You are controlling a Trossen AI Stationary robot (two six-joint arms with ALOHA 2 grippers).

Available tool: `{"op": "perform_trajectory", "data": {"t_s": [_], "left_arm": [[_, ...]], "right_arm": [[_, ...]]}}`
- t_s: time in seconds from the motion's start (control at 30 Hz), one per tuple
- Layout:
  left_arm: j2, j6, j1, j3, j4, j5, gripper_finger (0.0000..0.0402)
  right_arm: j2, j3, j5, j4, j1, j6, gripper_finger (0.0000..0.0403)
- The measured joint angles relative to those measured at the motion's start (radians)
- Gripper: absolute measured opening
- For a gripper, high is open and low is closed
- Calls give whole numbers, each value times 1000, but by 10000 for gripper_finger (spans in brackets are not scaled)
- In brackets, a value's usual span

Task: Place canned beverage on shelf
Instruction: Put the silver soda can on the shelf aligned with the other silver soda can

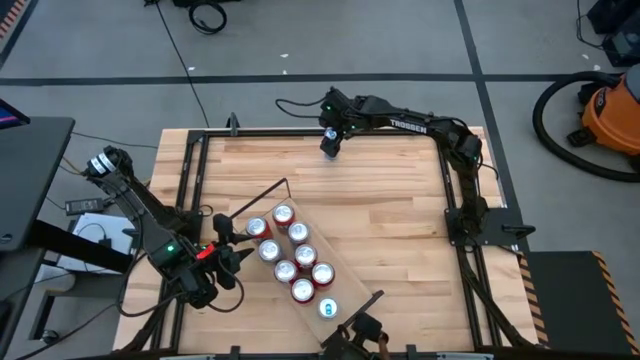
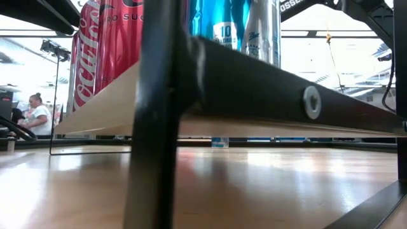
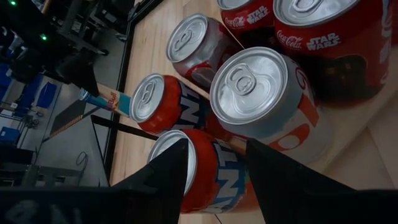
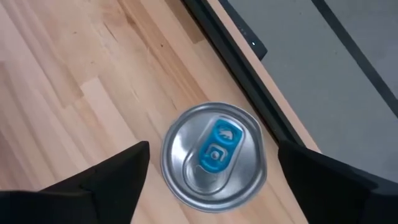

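Note:
The shelf (image 1: pixel 350 293) is a pale wood plank lying slantwise at the table's near left; its edge fills the low view (image 2: pixel 254 95). Several cans (image 1: pixel 298 232) stand on it. My left gripper (image 1: pixel 243 257) is open at the shelf's left side. Its fingers (image 3: pixel 168 171) show in front of an orange can (image 3: pixel 208 177) at the row's edge. A silver can with a blue tab (image 4: pixel 214 155) stands upright on the table near the far edge. My right gripper (image 1: pixel 330 138) is open above it, one finger on either side, apart from it. My left gripper stands open with its fingertips close over the orange can's top rim (image 3: pixel 193 155), coming from the table's left. I cannot tell whether either finger touches the can. The can stands upright among the others.
A black metal frame (image 1: pixel 445 170) runs round the tabletop. Bare wood (image 1: pixel 390 210) lies between the shelf and the right arm's base. An orange vacuum (image 1: pixel 610 110) stands on the floor beyond the table. A person (image 2: pixel 35 114) sits far off in the room.

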Motion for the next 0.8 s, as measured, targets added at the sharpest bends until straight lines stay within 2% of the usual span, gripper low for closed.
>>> {"op": "perform_trajectory", "data": {"t_s": [0.47,0.8], "left_arm": [[0,0,0,0,0,0,172],[0,-1,0,0,0,0,172]], "right_arm": [[21,1,-26,4,-3,-3,271],[19,1,-27,1,7,-23,256]]}}
